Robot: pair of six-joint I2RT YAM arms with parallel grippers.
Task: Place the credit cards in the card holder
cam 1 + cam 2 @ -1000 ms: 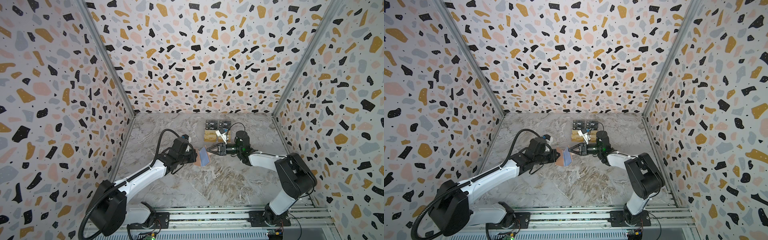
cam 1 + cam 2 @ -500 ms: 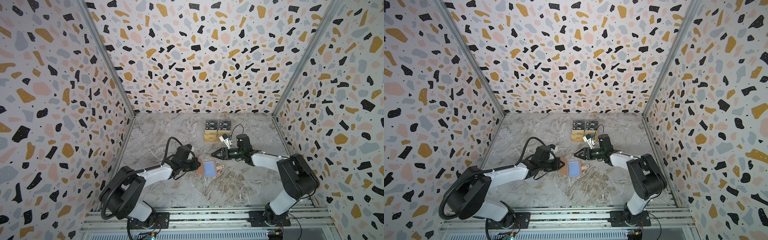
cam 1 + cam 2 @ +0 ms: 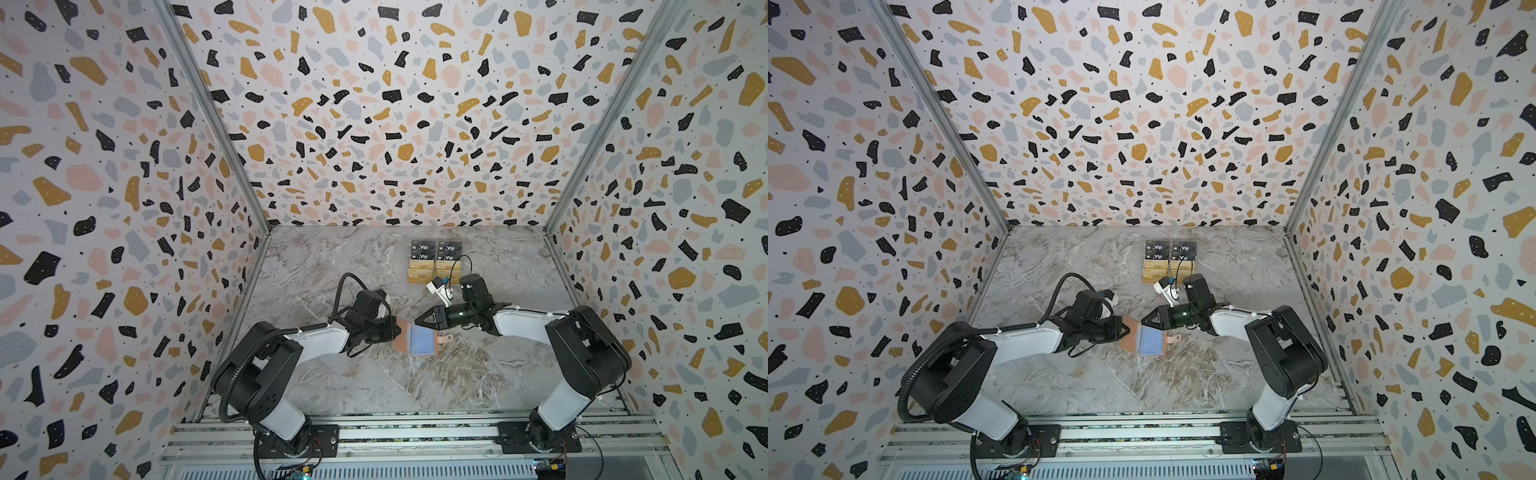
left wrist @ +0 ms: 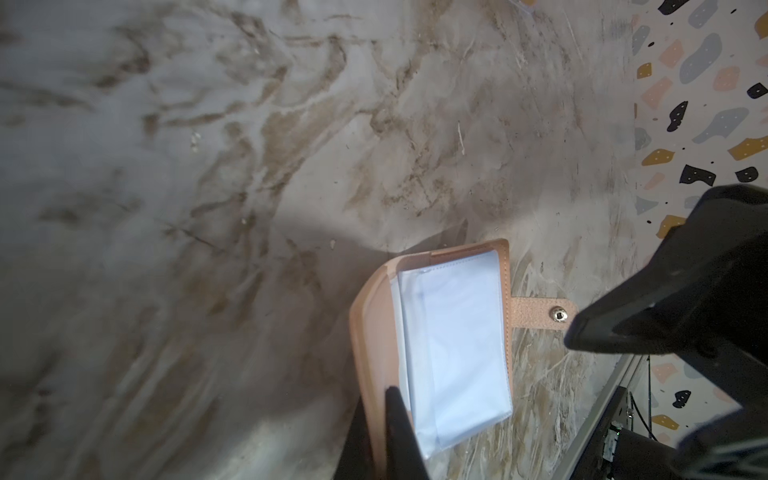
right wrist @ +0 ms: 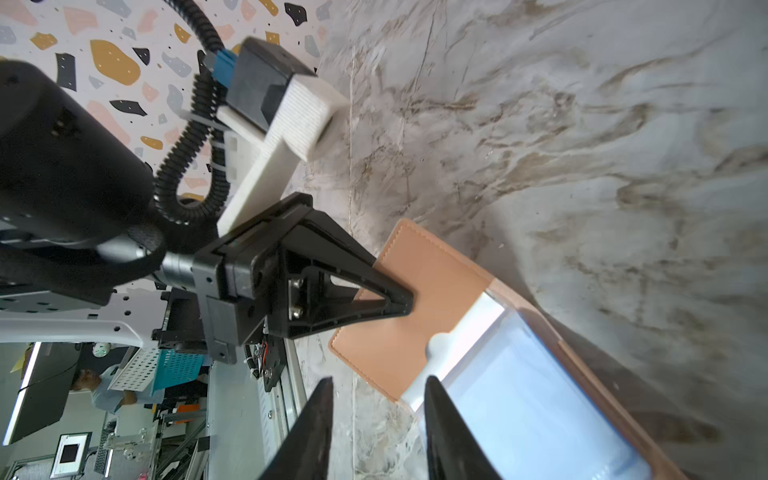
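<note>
Tan holder (image 3: 415, 341) lies open at mid-frame in both top views; no card loaded yet.
Cards (image 3: 434, 262) sit in a block above it, near the back wall (image 3: 395, 124), all left to move. Left gripper (image 3: 394, 331) reaches in low, clamped on the cover (image 3: 401, 340); right gripper (image 3: 419, 321) hovers over the sleeves (image 3: 423, 344), fingers apart, empty.

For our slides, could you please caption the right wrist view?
Left pincer grips the cover of the open card holder; right pincer is open near its sleeves.
</note>
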